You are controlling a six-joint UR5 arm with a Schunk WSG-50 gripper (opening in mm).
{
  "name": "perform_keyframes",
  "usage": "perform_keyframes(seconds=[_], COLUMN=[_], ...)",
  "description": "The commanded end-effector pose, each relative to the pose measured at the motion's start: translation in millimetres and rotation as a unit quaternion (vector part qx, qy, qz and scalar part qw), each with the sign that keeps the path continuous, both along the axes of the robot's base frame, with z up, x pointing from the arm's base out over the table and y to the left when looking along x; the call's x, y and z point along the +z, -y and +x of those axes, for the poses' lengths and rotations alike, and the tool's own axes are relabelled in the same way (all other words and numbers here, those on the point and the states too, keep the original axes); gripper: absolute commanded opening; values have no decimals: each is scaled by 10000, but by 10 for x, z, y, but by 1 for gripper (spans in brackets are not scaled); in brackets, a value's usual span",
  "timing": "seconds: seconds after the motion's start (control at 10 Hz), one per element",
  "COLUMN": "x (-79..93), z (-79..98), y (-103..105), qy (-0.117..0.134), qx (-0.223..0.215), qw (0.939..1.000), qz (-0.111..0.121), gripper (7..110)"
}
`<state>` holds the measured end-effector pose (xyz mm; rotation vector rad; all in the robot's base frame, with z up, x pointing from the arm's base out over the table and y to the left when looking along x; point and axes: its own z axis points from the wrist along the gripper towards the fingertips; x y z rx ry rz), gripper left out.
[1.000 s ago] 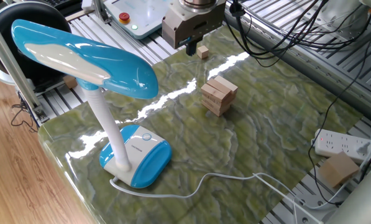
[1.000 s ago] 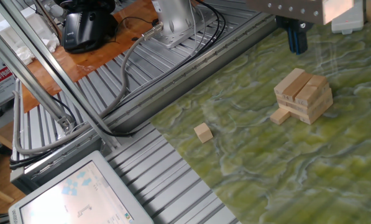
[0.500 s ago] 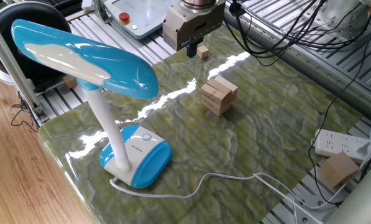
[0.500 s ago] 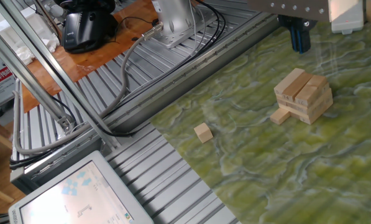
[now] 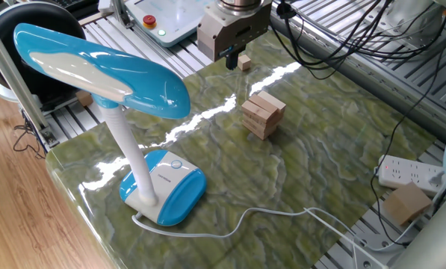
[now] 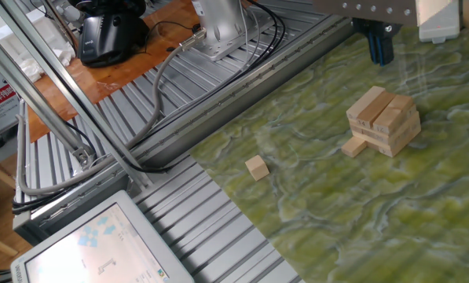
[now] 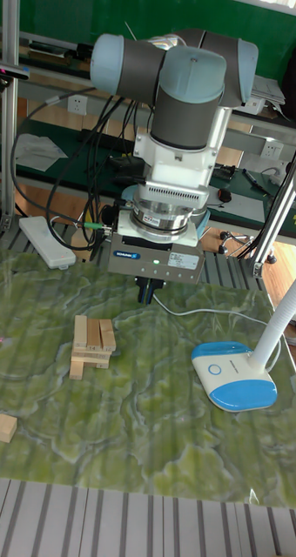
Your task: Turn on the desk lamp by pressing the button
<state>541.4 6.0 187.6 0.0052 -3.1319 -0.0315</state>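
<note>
- Lamp [image 5: 103,75]: stands near one table [image 5: 312,172] edge, head unlit; task judged not begun.
- Arm [image 7: 187,96]: wrist vertical, raised above the opposite edge, well apart from the lamp.
- Gripper [image 5: 229,57]: points down; fingers nearly closed.
- Button [image 5: 176,164]: on the blue base, untouched; reaching and pressing it remain.

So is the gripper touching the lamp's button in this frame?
Apart. In one fixed view the gripper hangs at the table's far edge while the button sits on the desk lamp base near the front, with bare marbled table between and the wooden block stack off to one side.
</note>
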Motion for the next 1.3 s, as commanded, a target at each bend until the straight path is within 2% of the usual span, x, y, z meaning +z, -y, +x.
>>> perform_keyframes(seconds=[0.0,0.3,0.5,0.7,1.1,1.2], x=[-12,-13,-17,-40,-125,-120], z=[-53,-37,69,159,226,210], y=[-69,-67,-5,-15,-9,48], qy=[-108,-78,129,282,374,353], qx=[-25,-49,-68,-108,-124,-173], qw=[9999,9999,9999,9995,9992,9991], qz=[126,126,12,21,0,-129], gripper=[7,7,7,7,7,7])
